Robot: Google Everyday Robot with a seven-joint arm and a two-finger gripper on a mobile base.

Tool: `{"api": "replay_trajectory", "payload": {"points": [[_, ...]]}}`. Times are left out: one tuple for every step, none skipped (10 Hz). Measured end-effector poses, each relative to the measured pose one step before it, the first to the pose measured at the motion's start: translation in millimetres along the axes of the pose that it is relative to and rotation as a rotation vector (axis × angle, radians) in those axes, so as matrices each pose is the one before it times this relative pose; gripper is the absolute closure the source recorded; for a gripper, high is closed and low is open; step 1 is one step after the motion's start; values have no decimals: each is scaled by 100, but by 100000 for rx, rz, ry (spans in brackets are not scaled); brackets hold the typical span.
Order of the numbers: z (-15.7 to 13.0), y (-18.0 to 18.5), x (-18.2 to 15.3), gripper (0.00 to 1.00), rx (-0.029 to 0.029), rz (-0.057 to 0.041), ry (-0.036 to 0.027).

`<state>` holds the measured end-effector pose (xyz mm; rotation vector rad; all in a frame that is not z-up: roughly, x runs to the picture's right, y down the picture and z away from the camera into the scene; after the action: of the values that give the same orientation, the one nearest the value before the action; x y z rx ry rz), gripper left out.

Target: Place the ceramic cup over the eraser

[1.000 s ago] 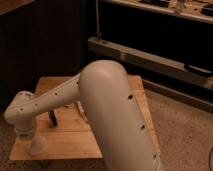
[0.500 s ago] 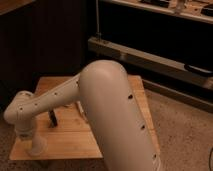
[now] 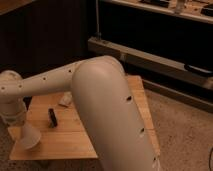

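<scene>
Reaching over: our bulky white arm (image 3: 107,107) fills the middle of the view, stretching left across a light wooden slatted table (image 3: 142,102)
Gripper: our two-finger gripper (image 3: 21,125) hangs at the table's front left corner, below the arm's white wrist
Cup: the small plain white ceramic cup (image 3: 29,136) is held in the gripper, lifted off the table, wide end toward the boards, near the table's front left edge
Grip: the gripper clasps the cup
Eraser: the tiny, nearly black rectangular eraser (image 3: 52,117) stands on the boards just to the right of the cup, apart from it and uncovered
Other: a small pale crumpled object (image 3: 65,100) lies farther back on the table, beside the arm
Behind: a long grey metal rail (image 3: 160,60) crosses the dark background
</scene>
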<state>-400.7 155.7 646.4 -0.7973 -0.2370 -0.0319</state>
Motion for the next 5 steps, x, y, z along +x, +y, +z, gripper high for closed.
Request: {"api": "replay_trajectory", "payload": {"points": [[-2918, -354, -1151, 100, 820, -313, 957], [-2354, -324, -718, 100, 933, -129, -115], [-2026, -483, -226, 100, 1263, 190, -31], [-2655, -660, -258, 100, 1798, 314, -355], [-2956, -572, -628, 100, 2273, -258, -1340]]}}
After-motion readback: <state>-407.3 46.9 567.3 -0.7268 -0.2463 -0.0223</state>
